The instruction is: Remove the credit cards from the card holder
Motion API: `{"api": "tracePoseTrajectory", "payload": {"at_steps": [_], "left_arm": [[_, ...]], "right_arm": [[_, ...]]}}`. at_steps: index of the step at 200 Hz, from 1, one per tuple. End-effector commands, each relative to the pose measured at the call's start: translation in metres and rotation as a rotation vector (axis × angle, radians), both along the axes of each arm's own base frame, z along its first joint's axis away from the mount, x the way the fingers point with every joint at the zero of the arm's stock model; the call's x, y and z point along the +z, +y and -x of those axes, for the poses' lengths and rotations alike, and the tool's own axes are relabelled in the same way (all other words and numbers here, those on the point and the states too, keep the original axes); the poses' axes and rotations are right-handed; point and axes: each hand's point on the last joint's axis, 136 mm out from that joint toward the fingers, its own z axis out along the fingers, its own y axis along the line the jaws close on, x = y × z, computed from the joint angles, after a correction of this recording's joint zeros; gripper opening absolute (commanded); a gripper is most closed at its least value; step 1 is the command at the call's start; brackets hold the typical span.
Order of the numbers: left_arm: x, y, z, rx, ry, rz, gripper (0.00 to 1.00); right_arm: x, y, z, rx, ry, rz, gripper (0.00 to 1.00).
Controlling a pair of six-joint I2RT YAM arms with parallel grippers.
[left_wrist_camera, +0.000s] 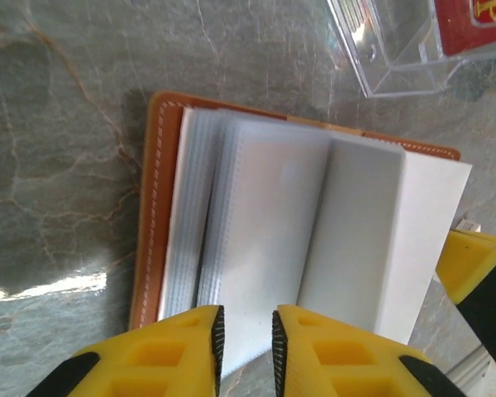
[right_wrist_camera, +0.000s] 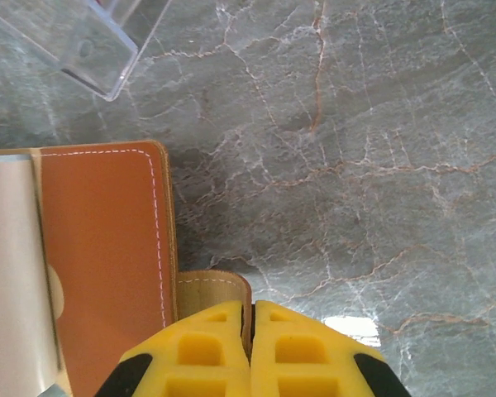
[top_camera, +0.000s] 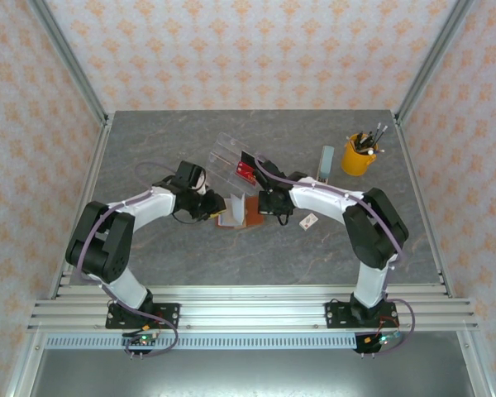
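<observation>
The card holder (top_camera: 246, 218) lies open at mid-table between both arms, brown leather outside (right_wrist_camera: 99, 248), with pale blue-grey pocket sheets (left_wrist_camera: 273, 223) fanned out and one sheet standing up. My left gripper (left_wrist_camera: 246, 318) hovers at the near edge of the pockets. Its yellow fingers (left_wrist_camera: 182, 347) stand a narrow gap apart, with nothing pinched between the pads. My right gripper (right_wrist_camera: 250, 313) is shut on the holder's tan closing strap (right_wrist_camera: 211, 285) at the right cover's edge. One red credit card (top_camera: 246, 171) lies in the clear tray, its corner also seen from the left wrist (left_wrist_camera: 479, 25).
The clear acrylic tray (top_camera: 225, 151) sits just behind the holder. A small white tag (top_camera: 308, 221) lies right of my right gripper (top_camera: 266, 207). A yellow cup of pens (top_camera: 360, 155) and a grey-blue upright piece (top_camera: 326, 163) stand at back right.
</observation>
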Motion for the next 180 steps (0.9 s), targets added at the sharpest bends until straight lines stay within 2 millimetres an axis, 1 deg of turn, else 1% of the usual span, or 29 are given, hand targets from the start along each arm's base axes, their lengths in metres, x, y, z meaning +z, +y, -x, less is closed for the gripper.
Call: {"api": "tracePoseTrajectory", "payload": {"at_steps": [1, 28, 59, 73, 84, 106, 120, 157, 180], "left_arm": [[-0.003, 0.001, -0.006, -0.006, -0.002, -0.056, 0.28], [-0.008, -0.006, -0.009, -0.022, 0.011, -0.054, 0.28], [-0.008, -0.013, -0.010, -0.040, 0.008, -0.055, 0.25], [-0.013, -0.005, -0.009, -0.034, 0.021, -0.121, 0.25], [-0.015, 0.001, -0.007, -0.035, 0.022, -0.173, 0.27], [-0.013, 0.005, -0.008, -0.035, 0.012, -0.203, 0.31], [-0.015, 0.008, -0.007, -0.037, 0.014, -0.223, 0.31], [-0.021, 0.003, -0.007, -0.063, 0.029, -0.209, 0.25], [-0.023, -0.002, -0.007, -0.072, 0.031, -0.191, 0.24]], "right_arm": [[-0.006, -0.007, 0.001, 0.019, 0.012, 0.040, 0.03], [-0.007, -0.006, 0.002, 0.033, 0.023, 0.044, 0.03], [-0.009, -0.006, 0.004, 0.040, 0.029, 0.043, 0.03], [-0.009, -0.006, 0.003, 0.037, 0.026, 0.039, 0.03], [-0.010, -0.006, 0.004, 0.036, 0.028, 0.038, 0.03], [-0.011, -0.005, 0.004, 0.034, 0.030, 0.036, 0.03], [-0.011, -0.005, 0.004, 0.032, 0.030, 0.035, 0.03], [-0.013, -0.004, 0.005, 0.040, 0.045, 0.036, 0.03], [-0.014, -0.004, 0.006, 0.042, 0.051, 0.036, 0.04]]}}
